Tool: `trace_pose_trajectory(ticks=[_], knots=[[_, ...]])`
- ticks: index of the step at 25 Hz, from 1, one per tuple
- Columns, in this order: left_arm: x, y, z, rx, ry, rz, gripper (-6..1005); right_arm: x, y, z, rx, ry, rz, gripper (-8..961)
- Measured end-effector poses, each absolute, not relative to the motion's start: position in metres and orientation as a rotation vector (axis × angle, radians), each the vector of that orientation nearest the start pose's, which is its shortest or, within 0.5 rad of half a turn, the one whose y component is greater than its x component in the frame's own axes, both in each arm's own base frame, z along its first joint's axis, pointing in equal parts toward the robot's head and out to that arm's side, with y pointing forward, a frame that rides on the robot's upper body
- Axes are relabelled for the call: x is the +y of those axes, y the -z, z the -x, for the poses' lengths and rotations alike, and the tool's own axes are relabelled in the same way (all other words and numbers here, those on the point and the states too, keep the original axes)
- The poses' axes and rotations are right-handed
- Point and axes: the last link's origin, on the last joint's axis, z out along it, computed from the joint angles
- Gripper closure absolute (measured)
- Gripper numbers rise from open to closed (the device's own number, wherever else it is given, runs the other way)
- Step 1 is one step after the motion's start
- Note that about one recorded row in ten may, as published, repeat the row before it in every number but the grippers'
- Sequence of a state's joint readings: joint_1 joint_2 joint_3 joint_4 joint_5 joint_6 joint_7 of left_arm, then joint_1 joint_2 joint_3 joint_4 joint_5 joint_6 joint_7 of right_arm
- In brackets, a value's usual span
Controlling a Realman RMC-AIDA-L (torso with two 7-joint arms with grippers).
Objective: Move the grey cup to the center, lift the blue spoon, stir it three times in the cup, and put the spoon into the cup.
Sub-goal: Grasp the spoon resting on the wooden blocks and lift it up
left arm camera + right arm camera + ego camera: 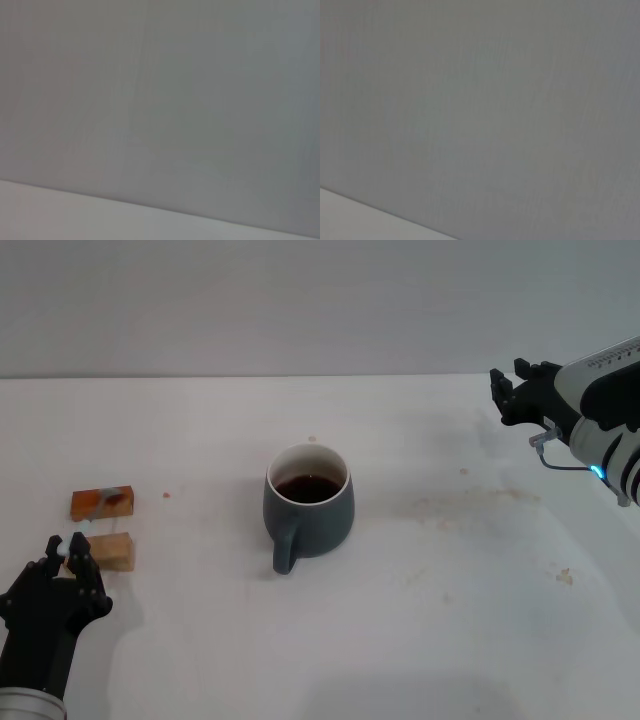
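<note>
The grey cup stands upright in the middle of the white table, handle toward me, with dark liquid inside. Of the blue spoon I see the pale handle end, at the near left beside the lower wooden block; its neck runs up to the bowl over the upper block. My left gripper is at that handle end, closed on it, one finger on each side of it. At the far right my right gripper hangs above the table, open and empty, well away from the cup. Both wrist views show the grey wall and a strip of white table.
Two small wooden blocks sit at the left: an upper one and a lower one. Faint stains mark the tabletop right of the cup. The table's far edge meets a grey wall.
</note>
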State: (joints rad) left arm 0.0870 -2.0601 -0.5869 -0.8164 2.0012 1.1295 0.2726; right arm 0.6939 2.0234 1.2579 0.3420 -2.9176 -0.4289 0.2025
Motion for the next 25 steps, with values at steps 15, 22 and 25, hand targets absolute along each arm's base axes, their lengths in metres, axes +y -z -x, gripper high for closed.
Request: trace_pose_trajectory(ticks=[15,22,25], knots=[[0.219,0.054,0.295,-0.738,0.74,1.416,839,0.435,0.04,-0.268,0.549,-0.315,1.951,651],[0.223,0.051,0.291,-0.708,0.76,1.424,870,0.434,0.042,-0.269,0.558,-0.313,1.951,651],[0.224,0.05,0.29,-0.702,0.763,1.427,870,0.433,0.042,-0.27,0.563,-0.307,1.95,651]])
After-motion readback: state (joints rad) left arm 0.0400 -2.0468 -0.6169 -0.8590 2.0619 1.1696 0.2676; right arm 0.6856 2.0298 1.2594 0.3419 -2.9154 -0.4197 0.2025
